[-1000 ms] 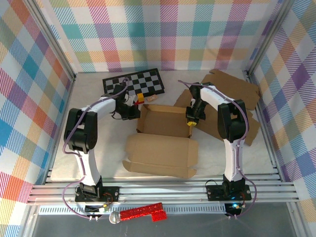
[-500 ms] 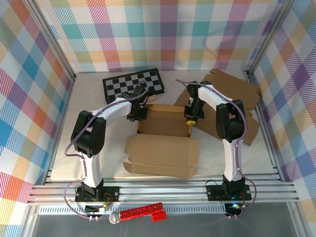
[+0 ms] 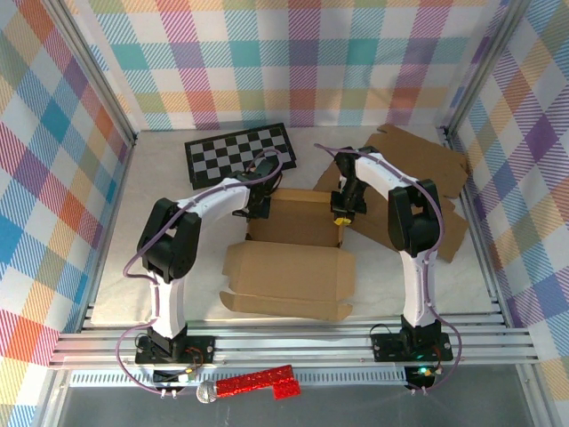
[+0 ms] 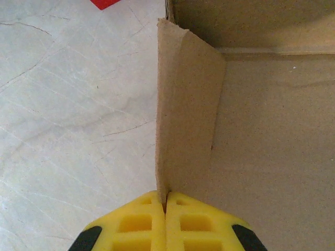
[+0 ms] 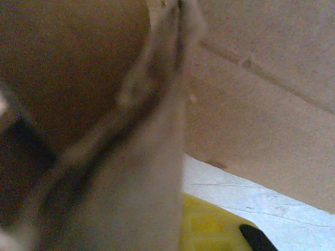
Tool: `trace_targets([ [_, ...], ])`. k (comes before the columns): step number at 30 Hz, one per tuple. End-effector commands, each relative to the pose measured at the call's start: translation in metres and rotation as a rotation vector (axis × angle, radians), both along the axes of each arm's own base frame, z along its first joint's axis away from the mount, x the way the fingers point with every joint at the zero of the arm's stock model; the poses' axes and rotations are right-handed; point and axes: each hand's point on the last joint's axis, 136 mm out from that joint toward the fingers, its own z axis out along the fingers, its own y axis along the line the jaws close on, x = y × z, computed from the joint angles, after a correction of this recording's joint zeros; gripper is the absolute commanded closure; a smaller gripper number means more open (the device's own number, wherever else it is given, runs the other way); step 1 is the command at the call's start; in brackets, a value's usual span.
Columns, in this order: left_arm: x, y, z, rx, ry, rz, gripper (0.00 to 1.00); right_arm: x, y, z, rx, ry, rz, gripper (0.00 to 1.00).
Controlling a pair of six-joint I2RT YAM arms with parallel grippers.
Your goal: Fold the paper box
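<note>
Pinching the left end wall (image 4: 183,115) of the box (image 3: 298,222), the left claw (image 3: 259,207) is clenched on this thin upright cardboard; its yellow fingers (image 4: 136,225) meet on the wall's edge. The box lies on the bench (image 3: 178,267) between the two claws, and its long axis goes from one claw to the other. The open tray is at the claws, and the flat lid (image 3: 289,280) points away from them, toward the arm bases. The right claw (image 3: 340,213) is at the right end wall; its wrist view is blurred, but it grips the wall.
</note>
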Motion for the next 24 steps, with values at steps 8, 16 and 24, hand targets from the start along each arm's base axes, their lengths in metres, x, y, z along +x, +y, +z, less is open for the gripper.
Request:
trace_targets([
  [8, -0.011, -0.020, 0.008, -0.427, 0.146, -0.027, 0.79, 0.002, 0.019, 0.006, 0.067, -0.003, 0.007, 1.00],
  [16, -0.010, -0.014, 0.030, -0.728, 0.197, -0.017, 0.61, 0.002, 0.019, 0.005, 0.069, 0.001, 0.010, 1.00],
  [24, -0.015, 0.001, 0.037, -0.919, 0.223, -0.010, 0.59, 0.001, 0.020, 0.004, 0.070, 0.006, 0.014, 1.00],
])
